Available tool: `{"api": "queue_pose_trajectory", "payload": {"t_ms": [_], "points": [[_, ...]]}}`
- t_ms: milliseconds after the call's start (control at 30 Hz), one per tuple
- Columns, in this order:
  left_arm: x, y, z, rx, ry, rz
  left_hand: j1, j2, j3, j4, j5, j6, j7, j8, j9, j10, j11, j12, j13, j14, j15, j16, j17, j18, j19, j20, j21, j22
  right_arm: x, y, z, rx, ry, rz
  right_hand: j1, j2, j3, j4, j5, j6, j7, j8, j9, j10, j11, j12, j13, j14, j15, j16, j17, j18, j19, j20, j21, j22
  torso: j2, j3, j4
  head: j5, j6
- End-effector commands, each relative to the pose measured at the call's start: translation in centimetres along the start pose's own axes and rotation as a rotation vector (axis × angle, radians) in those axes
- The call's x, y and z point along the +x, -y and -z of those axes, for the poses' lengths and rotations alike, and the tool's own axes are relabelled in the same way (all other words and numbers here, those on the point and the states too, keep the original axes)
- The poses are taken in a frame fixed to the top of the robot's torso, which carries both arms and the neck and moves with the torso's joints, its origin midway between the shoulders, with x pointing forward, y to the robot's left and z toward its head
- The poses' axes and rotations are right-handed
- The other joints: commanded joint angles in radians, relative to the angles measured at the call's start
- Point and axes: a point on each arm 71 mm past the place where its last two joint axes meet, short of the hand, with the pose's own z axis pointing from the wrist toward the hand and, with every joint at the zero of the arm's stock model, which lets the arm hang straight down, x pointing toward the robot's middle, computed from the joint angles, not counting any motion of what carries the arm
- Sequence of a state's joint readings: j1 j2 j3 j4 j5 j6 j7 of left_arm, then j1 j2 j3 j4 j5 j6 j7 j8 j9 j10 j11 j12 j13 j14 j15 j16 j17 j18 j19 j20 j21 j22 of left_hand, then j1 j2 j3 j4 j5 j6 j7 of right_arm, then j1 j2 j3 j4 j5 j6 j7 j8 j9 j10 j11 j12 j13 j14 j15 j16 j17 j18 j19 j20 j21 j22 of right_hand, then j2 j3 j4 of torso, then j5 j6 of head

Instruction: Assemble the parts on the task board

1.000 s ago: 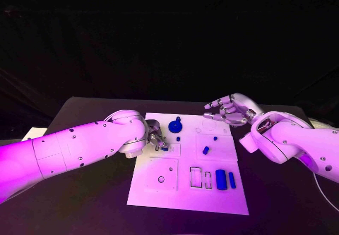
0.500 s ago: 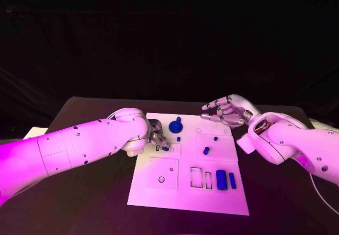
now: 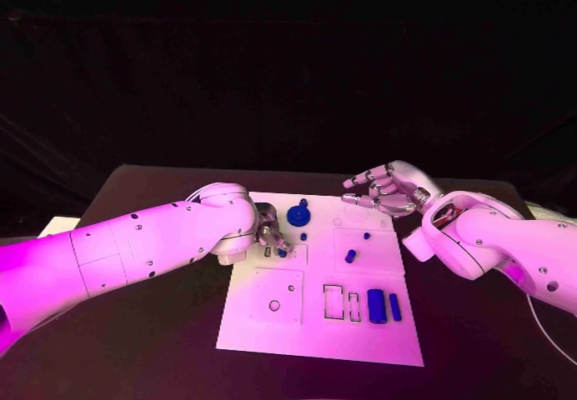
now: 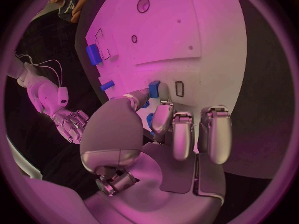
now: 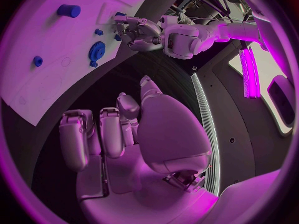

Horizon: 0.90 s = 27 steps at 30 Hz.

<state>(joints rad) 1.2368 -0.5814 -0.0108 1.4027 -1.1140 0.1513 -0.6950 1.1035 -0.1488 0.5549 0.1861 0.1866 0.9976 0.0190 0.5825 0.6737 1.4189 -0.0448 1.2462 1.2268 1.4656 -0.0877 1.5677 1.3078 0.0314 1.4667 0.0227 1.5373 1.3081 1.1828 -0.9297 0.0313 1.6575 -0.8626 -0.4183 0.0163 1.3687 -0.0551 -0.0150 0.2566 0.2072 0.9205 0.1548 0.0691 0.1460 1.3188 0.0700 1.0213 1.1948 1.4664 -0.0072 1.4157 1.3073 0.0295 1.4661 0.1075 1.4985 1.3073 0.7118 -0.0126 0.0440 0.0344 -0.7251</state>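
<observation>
The white rectangular task board [image 3: 315, 321] lies in the middle of the black table [image 3: 144, 333]. At the board's left edge the left hand [image 3: 267, 231] pinches a small blue block [image 4: 154, 88] between thumb and a fingertip, just over the board's surface — whether the block touches the board cannot be told. A blue toothed gear [image 3: 298, 217] sits just right of that hand, toward the far edge; a small blue peg [image 3: 350, 256] stands near the board's middle, and two blue upright bars [image 3: 383, 306] sit at the near right. The right hand [image 3: 387, 191] hovers over the far right corner, its fingers curled and apart, holding nothing.
</observation>
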Motion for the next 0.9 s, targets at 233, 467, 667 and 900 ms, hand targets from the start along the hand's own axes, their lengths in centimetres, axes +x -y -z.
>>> {"api": "queue_pose_trajectory", "payload": {"t_ms": [233, 467, 667, 900], "points": [[1.31, -0.02, -0.34, -0.029, -0.068, -0.031, -0.042, 0.001, -0.043, 0.028, -0.003, 0.015, -0.003, 0.001, 0.009, 0.009, -0.004, 0.011, 0.01, 0.105, -0.01, 0.003, 0.263, -0.02, 0.079, -0.007, 0.008, 0.22, 0.13, 0.0, 0.07, -0.003, -0.019, 0.002, -0.003, 0.008, -0.009, 0.001, 0.01, 0.009, 0.0, 0.003, 0.002, 0.002, -0.003, -0.001, -0.001, 0.053, 0.0, -0.006, 0.026, 0.007, -0.005, -0.003, -0.006, 0.126, -0.001, 0.0008, 0.0012, -0.002, -0.003], [1.29, -0.05, -0.37, -0.031, -0.067, -0.031, -0.051, 0.005, -0.055, 0.037, -0.003, 0.018, -0.004, 0.002, 0.011, 0.01, -0.005, 0.014, 0.013, 0.105, -0.01, 0.003, 0.263, -0.021, 0.08, -0.007, 0.009, 0.222, 0.09, 0.01, 0.1, -0.002, -0.018, 0.002, -0.004, 0.008, -0.01, 0.001, 0.011, 0.01, 0.0, 0.003, 0.002, 0.002, -0.003, -0.001, -0.002, 0.053, 0.0, -0.006, 0.026, 0.007, -0.006, -0.003, -0.007, 0.126, -0.001, 0.0002, 0.001, -0.002, -0.002], [1.23, -0.19, -0.4, -0.035, -0.065, -0.03, -0.066, 0.007, -0.077, 0.053, -0.003, 0.023, -0.005, 0.004, 0.016, 0.014, -0.006, 0.02, 0.019, 0.105, -0.011, 0.003, 0.263, -0.021, 0.081, -0.008, 0.01, 0.224, 0.04, 0.04, 0.13, -0.002, -0.016, 0.003, -0.005, 0.008, -0.012, 0.002, 0.012, 0.01, 0.0, 0.003, 0.002, 0.001, -0.003, -0.003, -0.003, 0.052, 0.0, -0.007, 0.025, 0.007, -0.007, -0.003, -0.007, 0.124, -0.001, -0.0001, 0.0009, -0.002, -0.003], [1.05, -0.5, -0.37, -0.039, -0.049, -0.019, -0.156, -0.007, -0.212, 0.104, -0.008, 0.033, -0.007, 0.009, 0.025, 0.02, -0.007, 0.027, 0.029, 0.105, -0.012, 0.003, 0.263, -0.023, 0.084, -0.009, 0.013, 0.229, -0.03, 0.09, 0.17, -0.002, -0.015, 0.003, -0.008, 0.008, -0.017, 0.005, 0.014, 0.009, 0.0, 0.002, 0.003, 0.0, -0.003, -0.005, -0.005, 0.051, 0.0, -0.011, 0.02, 0.008, -0.009, -0.003, -0.01, 0.121, -0.001, -0.0008, 0.0015, -0.003, -0.003]]}}
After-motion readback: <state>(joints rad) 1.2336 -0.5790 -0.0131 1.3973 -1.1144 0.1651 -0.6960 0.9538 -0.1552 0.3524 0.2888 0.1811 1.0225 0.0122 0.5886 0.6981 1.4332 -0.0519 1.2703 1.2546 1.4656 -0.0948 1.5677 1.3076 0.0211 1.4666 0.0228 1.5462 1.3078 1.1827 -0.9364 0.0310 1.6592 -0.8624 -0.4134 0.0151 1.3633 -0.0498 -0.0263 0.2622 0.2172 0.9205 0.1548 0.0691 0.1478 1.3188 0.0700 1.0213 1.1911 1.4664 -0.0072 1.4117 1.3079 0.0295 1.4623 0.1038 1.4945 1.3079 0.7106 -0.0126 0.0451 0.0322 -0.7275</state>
